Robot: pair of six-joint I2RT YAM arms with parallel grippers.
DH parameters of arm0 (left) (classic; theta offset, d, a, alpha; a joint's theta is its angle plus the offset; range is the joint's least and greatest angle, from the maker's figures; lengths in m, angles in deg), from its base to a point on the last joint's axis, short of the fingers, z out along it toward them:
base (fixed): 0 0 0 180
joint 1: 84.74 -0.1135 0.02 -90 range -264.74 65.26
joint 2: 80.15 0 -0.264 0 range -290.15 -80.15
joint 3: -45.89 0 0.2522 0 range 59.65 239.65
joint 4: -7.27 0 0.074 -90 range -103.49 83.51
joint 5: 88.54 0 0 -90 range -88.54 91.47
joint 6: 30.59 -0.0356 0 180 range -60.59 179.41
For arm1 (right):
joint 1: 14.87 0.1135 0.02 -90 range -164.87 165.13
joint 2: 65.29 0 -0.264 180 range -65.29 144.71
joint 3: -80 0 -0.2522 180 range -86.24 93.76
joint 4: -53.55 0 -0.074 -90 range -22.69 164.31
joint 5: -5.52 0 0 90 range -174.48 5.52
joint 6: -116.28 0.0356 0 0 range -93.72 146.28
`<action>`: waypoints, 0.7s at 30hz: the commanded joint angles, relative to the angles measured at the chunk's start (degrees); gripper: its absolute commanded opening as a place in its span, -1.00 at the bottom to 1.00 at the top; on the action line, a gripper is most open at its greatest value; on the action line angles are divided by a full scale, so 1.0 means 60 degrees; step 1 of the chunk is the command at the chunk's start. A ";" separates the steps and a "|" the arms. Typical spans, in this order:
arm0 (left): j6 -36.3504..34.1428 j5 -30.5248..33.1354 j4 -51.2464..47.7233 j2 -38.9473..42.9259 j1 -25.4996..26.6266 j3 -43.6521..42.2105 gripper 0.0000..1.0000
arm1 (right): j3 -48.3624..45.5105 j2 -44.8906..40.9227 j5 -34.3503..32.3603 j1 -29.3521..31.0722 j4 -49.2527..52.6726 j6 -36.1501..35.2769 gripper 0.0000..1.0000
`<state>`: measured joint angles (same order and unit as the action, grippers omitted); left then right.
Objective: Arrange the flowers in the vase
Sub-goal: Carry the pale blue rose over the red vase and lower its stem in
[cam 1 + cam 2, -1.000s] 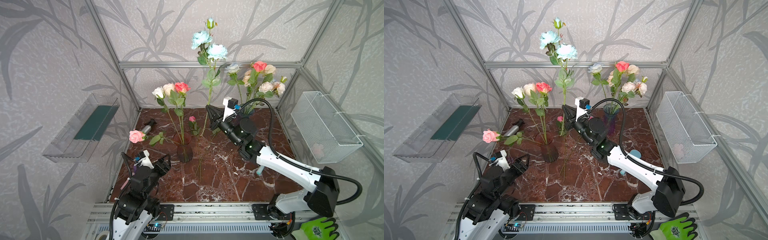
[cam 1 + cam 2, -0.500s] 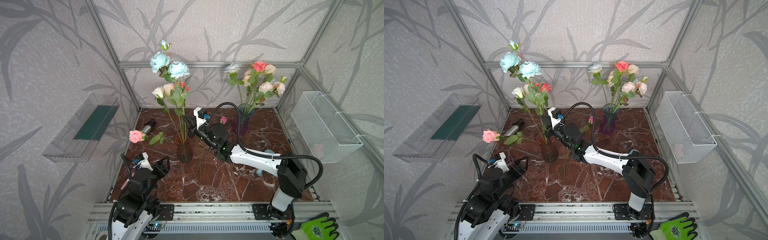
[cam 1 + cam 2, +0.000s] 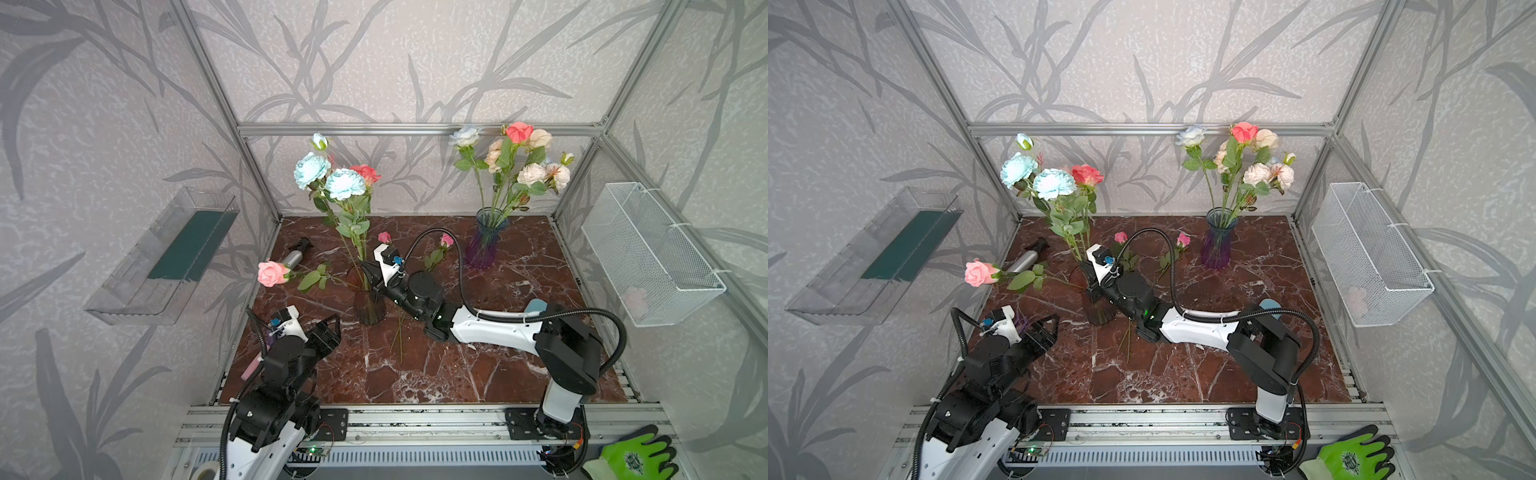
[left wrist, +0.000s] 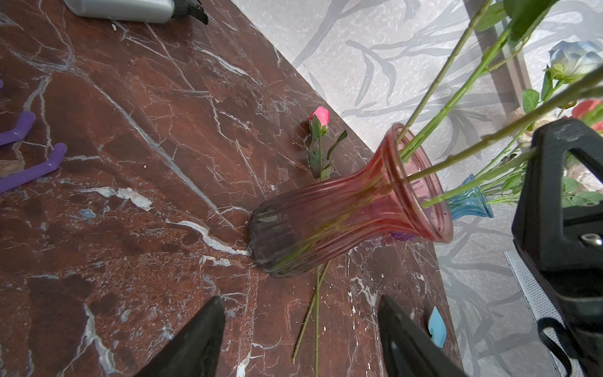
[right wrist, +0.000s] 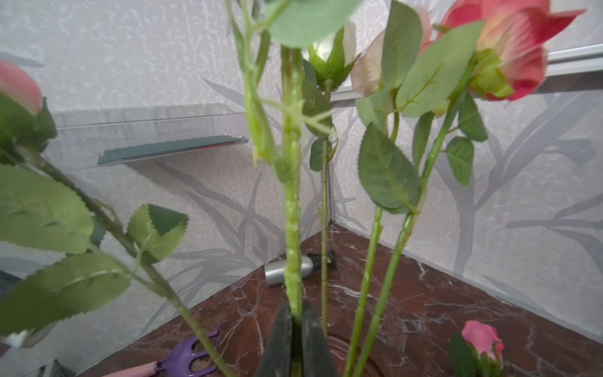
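A smoky pink glass vase (image 3: 368, 305) (image 3: 1099, 309) (image 4: 342, 215) stands left of the table's middle, holding several flowers: a coral rose (image 3: 365, 172), and a pink rose (image 3: 272, 273) leaning far left. My right gripper (image 3: 370, 276) (image 5: 295, 313) sits just above the vase rim, shut on the thick green stem (image 5: 292, 196) of the pale blue flowers (image 3: 328, 178) (image 3: 1038, 178). My left gripper (image 3: 328, 332) (image 4: 300, 303) hangs open and empty near the front left. Two pink buds (image 3: 384, 237) (image 3: 446, 240) lie on the table.
A purple-blue vase (image 3: 484, 245) full of flowers stands at the back right. A grey spray bottle (image 3: 295, 255) lies back left and a purple rake (image 5: 192, 357) front left. A clear tray (image 3: 166, 257) and a wire basket (image 3: 648, 257) hang on the side walls.
My right arm has swung left with the pale blue flowers from the table's middle to the pink vase and lowered them. The left arm has barely moved.
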<state>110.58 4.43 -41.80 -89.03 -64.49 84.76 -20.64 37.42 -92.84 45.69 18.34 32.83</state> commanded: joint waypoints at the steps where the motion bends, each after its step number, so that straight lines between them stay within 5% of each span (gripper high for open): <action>1: 0.0024 0.0036 0.0207 -0.0084 0.0023 -0.0038 0.50 | 0.0106 -0.0105 -0.0159 0.0173 0.0238 -0.0002 -0.66; 8: 0.0040 -0.0050 0.0280 -0.0092 0.0023 -0.0152 0.50 | 0.0199 -0.0262 -0.0294 0.0243 0.0745 -0.0085 -0.46; 21: 0.0087 -0.0142 0.0678 -0.0390 0.0023 -0.0235 0.50 | -0.0150 -0.1241 -0.0610 0.0242 0.1400 -0.0177 -0.39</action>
<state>110.58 3.51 -39.72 -90.30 -64.49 84.12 -20.96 34.19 -95.48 46.96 26.03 32.37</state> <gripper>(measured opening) 0.750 0.303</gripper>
